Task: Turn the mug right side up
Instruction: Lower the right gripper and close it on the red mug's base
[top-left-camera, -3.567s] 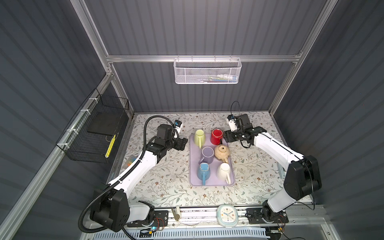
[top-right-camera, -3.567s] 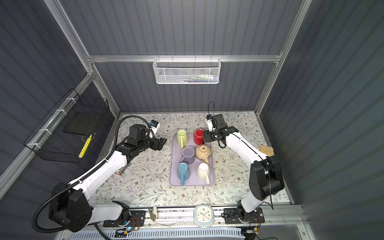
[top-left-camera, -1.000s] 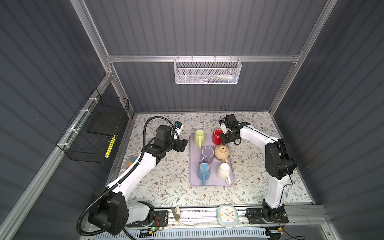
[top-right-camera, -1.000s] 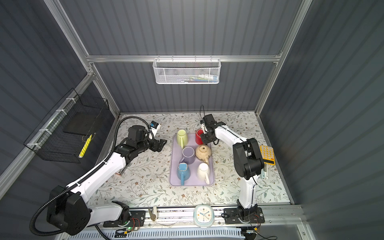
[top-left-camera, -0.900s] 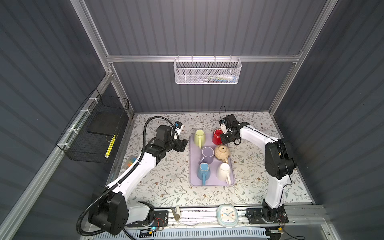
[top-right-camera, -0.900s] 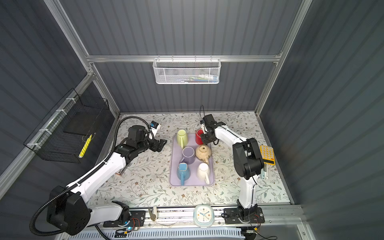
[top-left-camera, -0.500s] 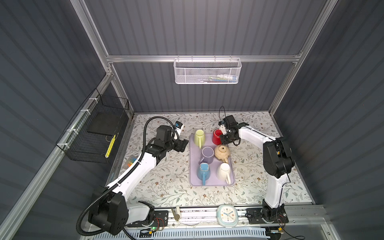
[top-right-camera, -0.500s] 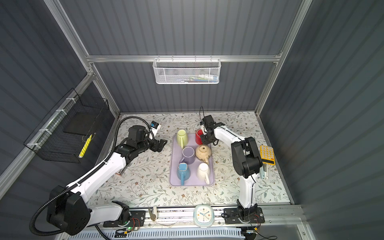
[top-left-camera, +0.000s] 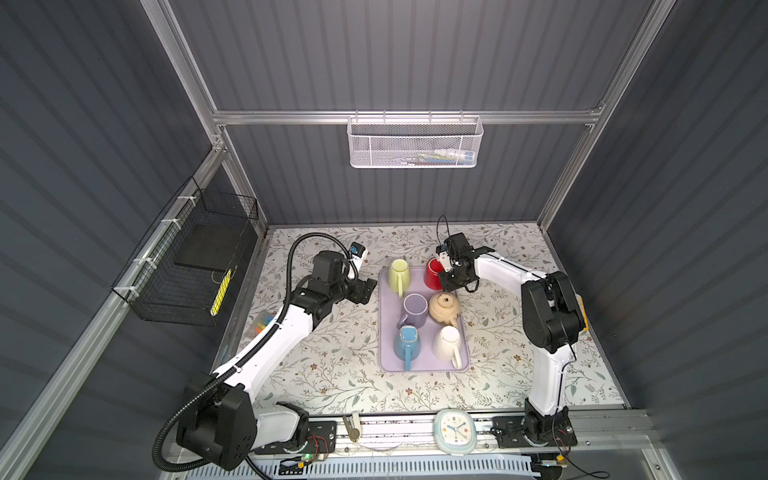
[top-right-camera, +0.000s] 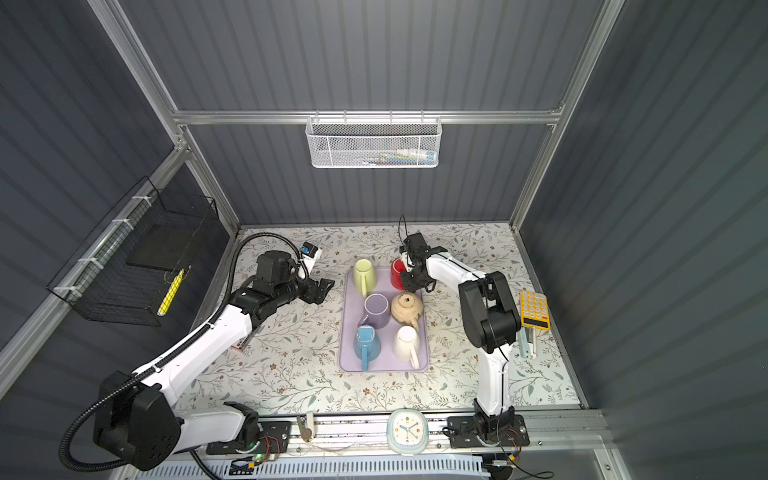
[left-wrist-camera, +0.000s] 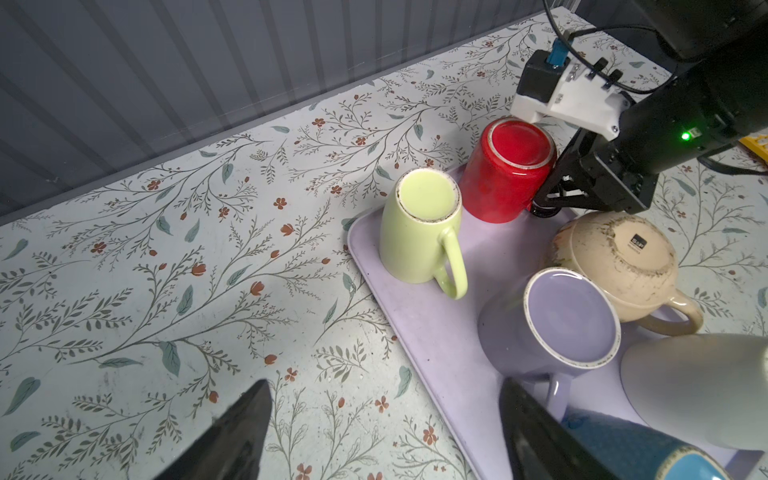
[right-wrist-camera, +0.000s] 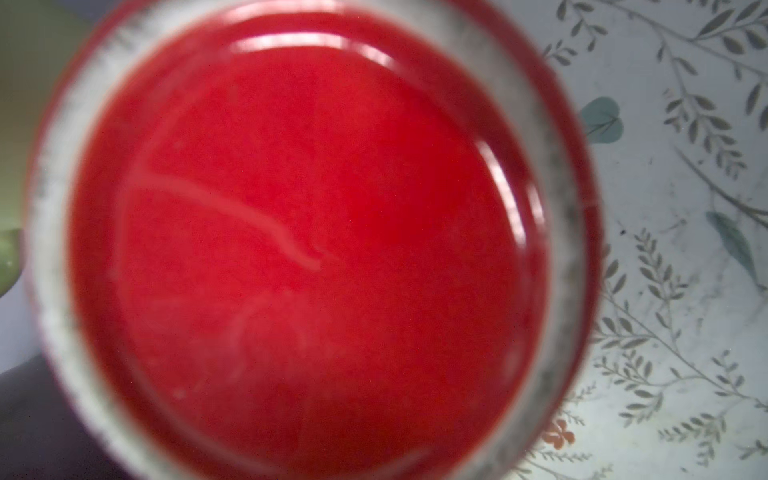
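A red mug (top-left-camera: 433, 274) (top-right-camera: 397, 272) stands upside down at the back right corner of the lavender tray (top-left-camera: 424, 361), its base facing up (left-wrist-camera: 505, 174). My right gripper (top-left-camera: 449, 282) (top-right-camera: 412, 280) presses against the mug's right side low down, where its black fingers (left-wrist-camera: 552, 199) meet the wall. The handle is hidden. In the right wrist view the red mug's base (right-wrist-camera: 311, 232) fills the picture and no fingers show. My left gripper (top-left-camera: 365, 291) (left-wrist-camera: 384, 415) hovers open over the table just left of the tray, holding nothing.
On the tray also stand upside down a yellow-green mug (top-left-camera: 398, 272), a purple mug (top-left-camera: 414, 309), a beige mug (top-left-camera: 444, 307), a blue mug (top-left-camera: 406, 343) and a white mug (top-left-camera: 446, 343). A clock (top-left-camera: 454, 430) sits at the front rail, a yellow calculator (top-right-camera: 534, 309) at the right.
The right gripper has come down at the red mug's side and is still moving slowly as it closes. The left arm has barely moved.
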